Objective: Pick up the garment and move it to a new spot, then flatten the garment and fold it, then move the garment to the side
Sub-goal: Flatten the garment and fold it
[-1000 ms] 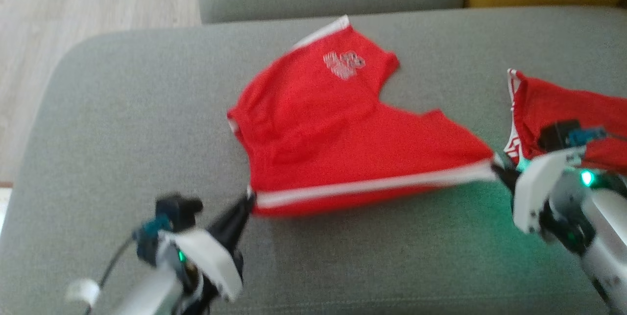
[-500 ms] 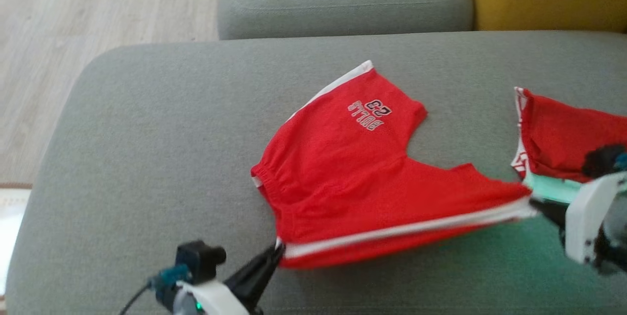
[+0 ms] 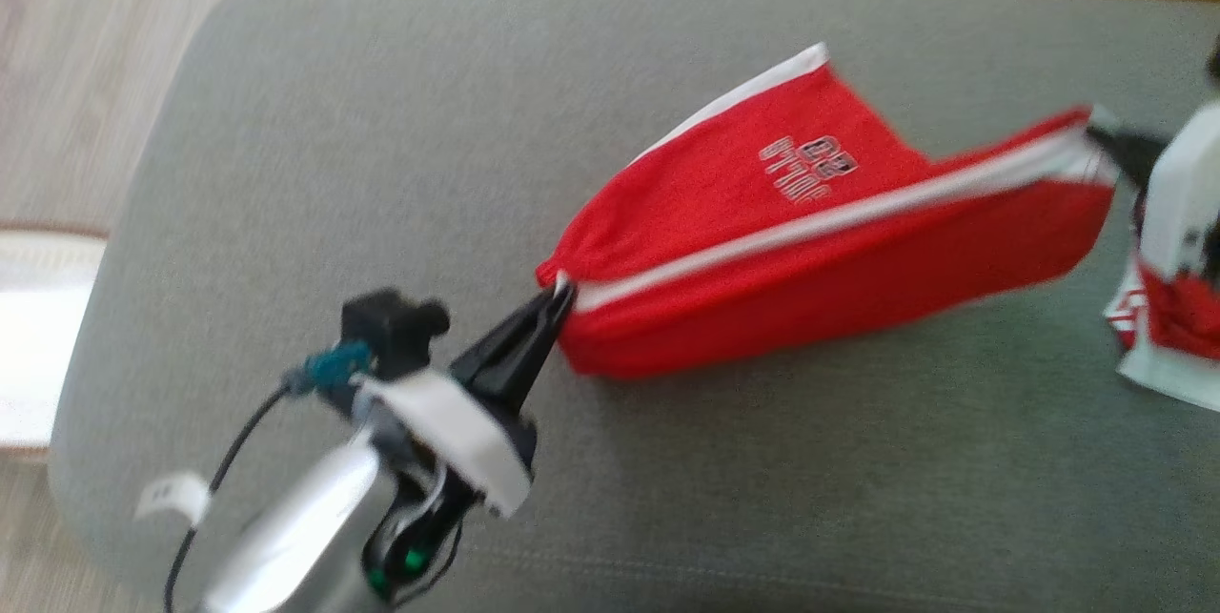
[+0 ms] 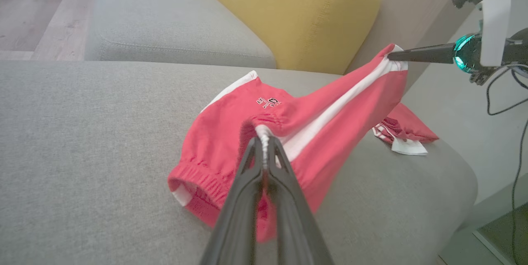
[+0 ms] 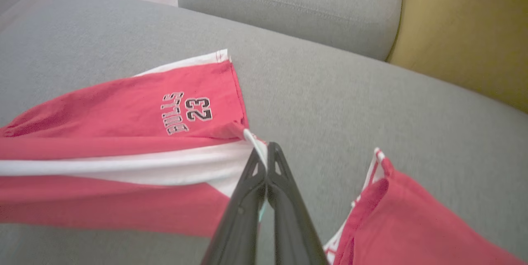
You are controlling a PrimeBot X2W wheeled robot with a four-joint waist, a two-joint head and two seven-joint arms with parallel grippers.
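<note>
So the red shorts [image 3: 820, 241] are strung out between both arms right now. The left hand [image 3: 558, 298] is pinched fully closed on the waistband end of the white side stripe [image 3: 810, 222]. The right hand [image 3: 1106, 132] is clamped just as tight on the hem end of that same stripe. You can see both pinches really clearly from the wrist cams.

The key thing is that the stripe is the long axis, and it runs pretty much straight from one hand to the other, pulled taut and lifted off the grey sofa seat [image 3: 381, 117]. The held leg hangs below that line with its lower edge down at the cushion. The other leg, the one with the BULLS 23 print [image 3: 808, 165], lies flat on the seat on the far side of the stripe, away from the robot.

My guess is that this is the fold step. Both hands would have to carry the stripe edge forward together, keeping it stretched, and lay it over the printed leg.

Worth watching: a second red garment [image 5: 404, 215] sits on the seat just beside the right hand, so that end could snag it.
</note>
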